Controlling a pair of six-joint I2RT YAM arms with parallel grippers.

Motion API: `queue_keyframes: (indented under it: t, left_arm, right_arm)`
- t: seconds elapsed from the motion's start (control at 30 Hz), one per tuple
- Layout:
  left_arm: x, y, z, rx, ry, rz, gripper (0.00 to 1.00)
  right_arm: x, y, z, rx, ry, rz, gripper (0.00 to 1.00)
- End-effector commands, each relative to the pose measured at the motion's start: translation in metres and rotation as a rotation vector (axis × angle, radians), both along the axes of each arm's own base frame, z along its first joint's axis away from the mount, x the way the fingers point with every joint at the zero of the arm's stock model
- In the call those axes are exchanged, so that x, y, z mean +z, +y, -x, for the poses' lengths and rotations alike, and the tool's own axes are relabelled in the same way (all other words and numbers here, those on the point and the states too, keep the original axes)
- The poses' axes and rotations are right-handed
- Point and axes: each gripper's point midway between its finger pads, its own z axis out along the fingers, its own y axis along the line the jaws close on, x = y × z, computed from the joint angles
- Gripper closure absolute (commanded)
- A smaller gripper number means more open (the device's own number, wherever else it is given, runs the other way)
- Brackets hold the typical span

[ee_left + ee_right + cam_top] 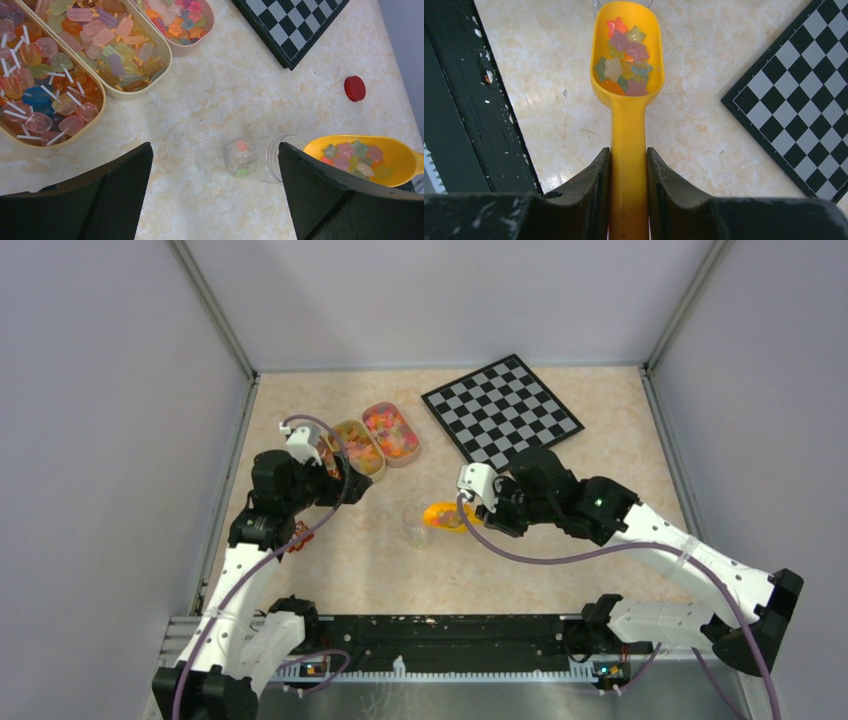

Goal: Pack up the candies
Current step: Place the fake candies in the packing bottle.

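Note:
Small star-shaped candies [624, 55] in mixed colours fill the bowl of a yellow-orange scoop [628, 75]. My right gripper [628, 155] is shut on the scoop's handle. The scoop's tip [445, 515] hangs at the rim of an upright, lidless clear jar [260, 157], which has a few candies [240, 157] at its bottom. My left gripper [215, 150] is open above the table, left of the jar and touching nothing. In the top view the left gripper [330, 478] sits near the trays.
Three oval trays lie at the back left: star candies [390, 433], popsicle-shaped sweets [115, 45] and lollipop-like sweets [50, 80]. A red lid [354, 88] lies on the table. A chessboard [502, 410] is at the back right. A black rail [474, 100] runs along the near edge.

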Motion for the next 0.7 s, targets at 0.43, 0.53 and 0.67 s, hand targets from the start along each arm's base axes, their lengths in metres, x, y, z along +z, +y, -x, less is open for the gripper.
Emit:
queue_keyframes:
  t: [0.43,0.53,0.67]
  left_arm:
    - [0.014,-0.002,-0.001,-0.01,-0.065,-0.005,0.01]
    - [0.014,-0.002,-0.001,-0.01,-0.066,-0.005,0.01]
    - [0.014,-0.002,-0.001,-0.013,-0.066,-0.006,0.01]
  right_arm:
    - [0.031,0.017,-0.007,0.012,-0.032,-0.003,1.0]
    - [0.033,0.019,-0.007,0.015,-0.036,0.005,1.0]
    - [0.033,0.02,-0.007,0.017,-0.034,0.014,1.0]
